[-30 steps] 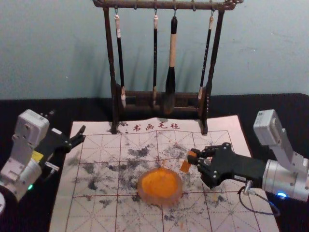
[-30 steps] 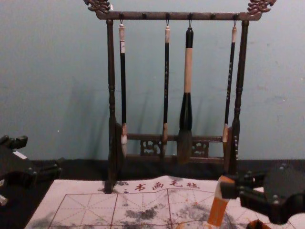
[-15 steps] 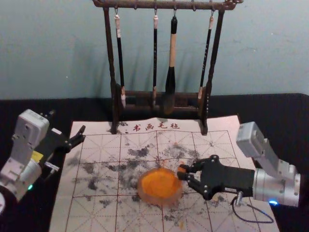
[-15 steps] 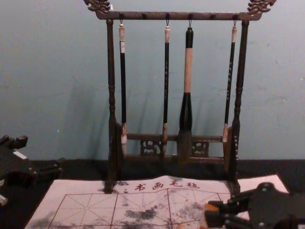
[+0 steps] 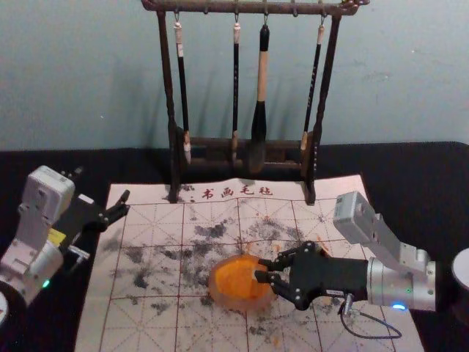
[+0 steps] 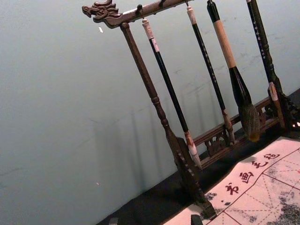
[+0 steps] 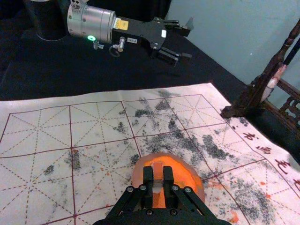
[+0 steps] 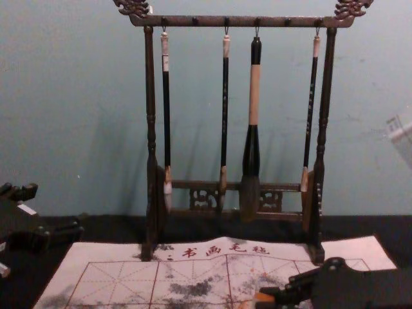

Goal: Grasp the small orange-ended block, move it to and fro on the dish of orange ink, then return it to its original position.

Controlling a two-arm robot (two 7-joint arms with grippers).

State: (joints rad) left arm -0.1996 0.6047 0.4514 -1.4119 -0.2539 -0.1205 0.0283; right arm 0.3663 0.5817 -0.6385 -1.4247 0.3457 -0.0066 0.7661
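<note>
A: Right gripper (image 5: 264, 269)?
B: In from the right, fingertips over the right part of the dish (image 5: 220, 299). Fingers closed on the block (image 7: 158, 171), one each side, gripping it.
A: Block's position?
B: Above the orange ink (image 7: 182, 177) in the right wrist view. Pale orange at its upper end, greyish-white band lower down. Contact with the ink: cannot tell, fingers cover part of it.
A: Left gripper (image 5: 102, 186)?
B: Off to the left, by the mat's far left corner. Fingers spread wide, nothing between them. Parked.
A: Dish itself?
B: Roundish, translucent rim, orange ink inside. Sits on the mat (image 5: 157, 326), near side of the rack (image 5: 167, 81).
A: Mat?
B: Pale, red grid lines, grey-black smudges, a few orange specks. Dark characters (image 8: 225, 249) along the far edge, between the rack's feet. Black cloth (image 5: 410, 169) underneath.
A: Rack, then.
B: Dark carved wood, at the far side. Four brushes hanging: three slim, one thick brush (image 5: 261, 81) third from left, pale band on its handle.
</note>
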